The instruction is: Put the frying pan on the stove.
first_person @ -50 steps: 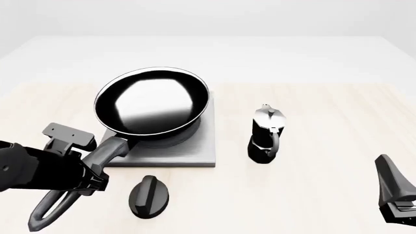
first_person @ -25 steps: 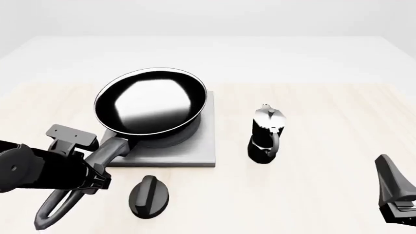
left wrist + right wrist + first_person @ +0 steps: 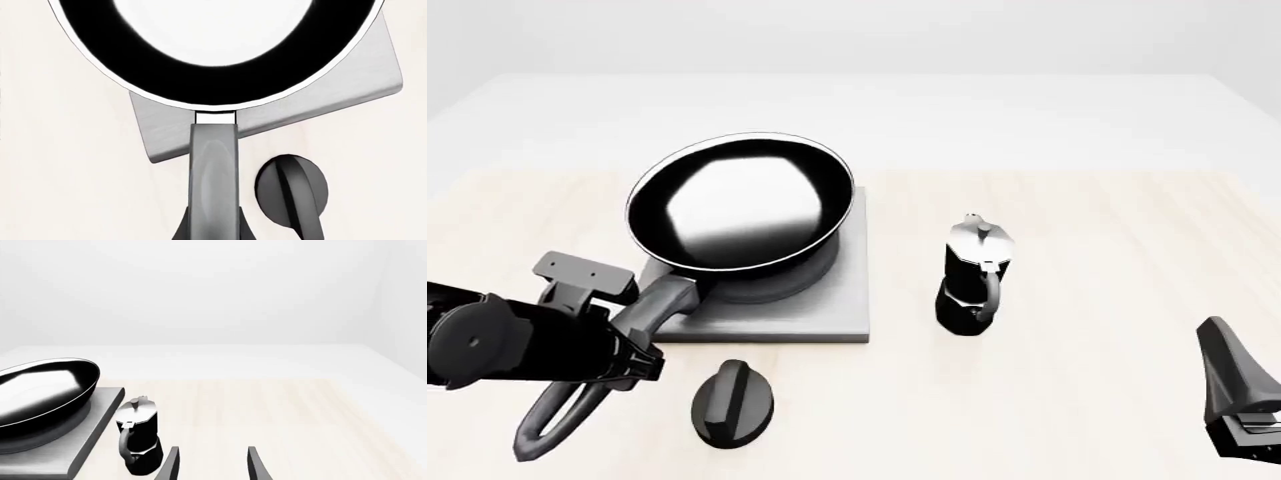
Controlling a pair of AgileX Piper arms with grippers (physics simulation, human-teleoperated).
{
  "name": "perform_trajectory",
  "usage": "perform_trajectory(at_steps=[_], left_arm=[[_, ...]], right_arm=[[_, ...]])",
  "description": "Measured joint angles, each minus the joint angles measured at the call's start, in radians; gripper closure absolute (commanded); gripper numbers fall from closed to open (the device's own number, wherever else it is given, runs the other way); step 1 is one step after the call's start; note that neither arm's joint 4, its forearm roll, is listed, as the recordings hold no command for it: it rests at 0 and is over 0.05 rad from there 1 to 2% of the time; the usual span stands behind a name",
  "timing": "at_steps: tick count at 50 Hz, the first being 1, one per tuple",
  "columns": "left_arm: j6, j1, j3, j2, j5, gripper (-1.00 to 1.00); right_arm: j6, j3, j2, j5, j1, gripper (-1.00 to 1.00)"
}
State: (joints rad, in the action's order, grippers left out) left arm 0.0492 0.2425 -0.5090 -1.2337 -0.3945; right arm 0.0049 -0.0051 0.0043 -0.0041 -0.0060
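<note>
My big round black frying pan (image 3: 741, 207) is shiny inside with a thin light rim. It sits over the flat grey square stove (image 3: 827, 310), tipped up a little. Its long dark grey handle (image 3: 665, 303) sticks out past the stove's near edge toward me.

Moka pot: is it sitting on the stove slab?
No. In the front view the moka pot stands on the bare table to the right of the stove, with a clear gap between them.

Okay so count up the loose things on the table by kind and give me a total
Frying pan: 1
Stove: 1
Moka pot: 1
Knob: 1
Total: 4
</note>
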Motion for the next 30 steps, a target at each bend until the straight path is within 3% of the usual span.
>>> perform_trajectory(at_steps=[7,8,30], left_arm=[[0.003,-0.002,-0.001,-0.003,0.004,1.00],[0.003,-0.002,-0.001,-0.003,0.004,-1.00],[0.009,-0.006,-0.021,0.013,-0.024,-1.00]], right_arm=[[0.000,0.000,0.000,0.000,0.000,-1.00],[0.000,0.000,0.000,0.000,0.000,-1.00],[0.000,0.000,0.000,0.000,0.000,-1.00]])
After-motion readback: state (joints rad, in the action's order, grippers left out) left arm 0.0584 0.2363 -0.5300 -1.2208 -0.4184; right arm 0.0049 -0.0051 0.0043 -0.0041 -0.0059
